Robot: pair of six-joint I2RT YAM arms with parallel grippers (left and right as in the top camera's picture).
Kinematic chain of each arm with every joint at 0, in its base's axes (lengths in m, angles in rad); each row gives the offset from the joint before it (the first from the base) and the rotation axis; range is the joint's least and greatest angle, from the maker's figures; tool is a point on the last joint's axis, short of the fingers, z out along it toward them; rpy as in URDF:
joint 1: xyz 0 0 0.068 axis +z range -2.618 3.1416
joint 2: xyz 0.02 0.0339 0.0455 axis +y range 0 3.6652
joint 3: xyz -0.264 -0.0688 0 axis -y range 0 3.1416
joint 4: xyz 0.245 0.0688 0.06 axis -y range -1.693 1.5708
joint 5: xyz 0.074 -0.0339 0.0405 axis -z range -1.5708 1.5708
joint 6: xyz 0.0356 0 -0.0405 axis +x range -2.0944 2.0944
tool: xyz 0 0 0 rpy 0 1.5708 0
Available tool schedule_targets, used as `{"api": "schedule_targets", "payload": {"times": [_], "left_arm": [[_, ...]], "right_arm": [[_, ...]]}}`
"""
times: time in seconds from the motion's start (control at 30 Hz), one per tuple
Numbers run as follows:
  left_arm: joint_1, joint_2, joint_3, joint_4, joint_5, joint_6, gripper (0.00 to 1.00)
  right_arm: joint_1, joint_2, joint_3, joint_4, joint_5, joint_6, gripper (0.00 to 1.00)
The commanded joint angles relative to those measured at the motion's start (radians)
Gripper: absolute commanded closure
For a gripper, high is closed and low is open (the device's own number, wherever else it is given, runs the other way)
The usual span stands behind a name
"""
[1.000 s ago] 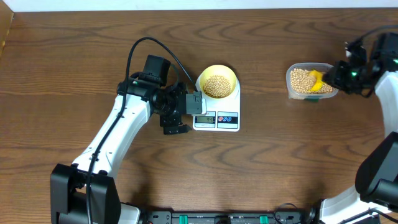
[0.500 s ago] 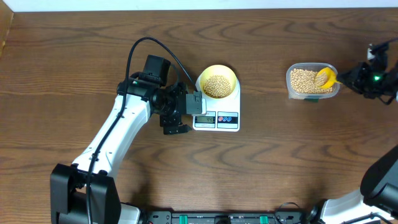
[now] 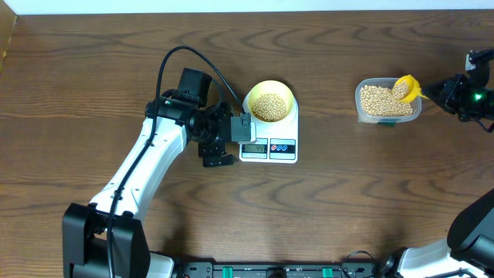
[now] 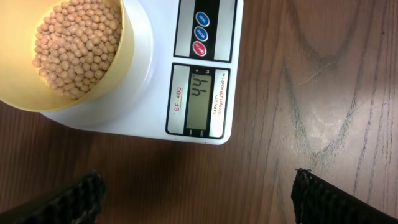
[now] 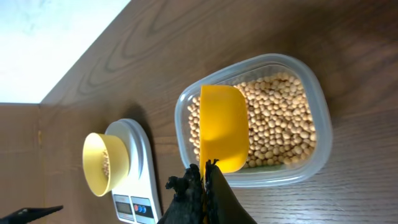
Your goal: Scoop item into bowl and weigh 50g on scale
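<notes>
The pale-yellow bowl (image 3: 269, 100) holds tan beans (image 3: 269, 106) and sits on the white scale (image 3: 270, 143). In the left wrist view the scale (image 4: 199, 68) display reads 44, with the bowl (image 4: 74, 56) at upper left. My left gripper (image 4: 199, 199) is open, hovering just to the left of the scale. My right gripper (image 3: 455, 94) is shut on the handle of a bright yellow scoop (image 3: 406, 87), held over the right end of the clear tub (image 3: 388, 100) of beans. In the right wrist view the scoop (image 5: 224, 127) shows its underside above the tub (image 5: 317, 143).
The brown wooden table (image 3: 370, 201) carries only the scale and tub. A black cable (image 3: 174, 58) loops above the left arm. The table's far edge runs along the top of the overhead view.
My right gripper drew back to the right and lifted the scoop out of the beans toward the tub's right end. The left arm, bowl and scale have not moved.
</notes>
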Motion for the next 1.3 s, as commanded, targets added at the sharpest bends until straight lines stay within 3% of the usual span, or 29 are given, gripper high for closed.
{"api": "schedule_targets", "payload": {"times": [0.0, 0.53, 1.27], "left_arm": [[0.005, -0.011, -0.003, -0.002, 0.023, 0.003, 0.02], [0.005, -0.011, -0.003, -0.002, 0.023, 0.003, 0.02], [0.005, -0.011, -0.003, -0.002, 0.023, 0.003, 0.03]], "right_arm": [[0.000, -0.021, 0.013, 0.002, -0.050, -0.003, 0.99], [0.051, -0.021, 0.013, 0.025, -0.282, -0.003, 0.99], [0.524, -0.021, 0.013, 0.356, -0.280, 0.035, 0.99]]}}
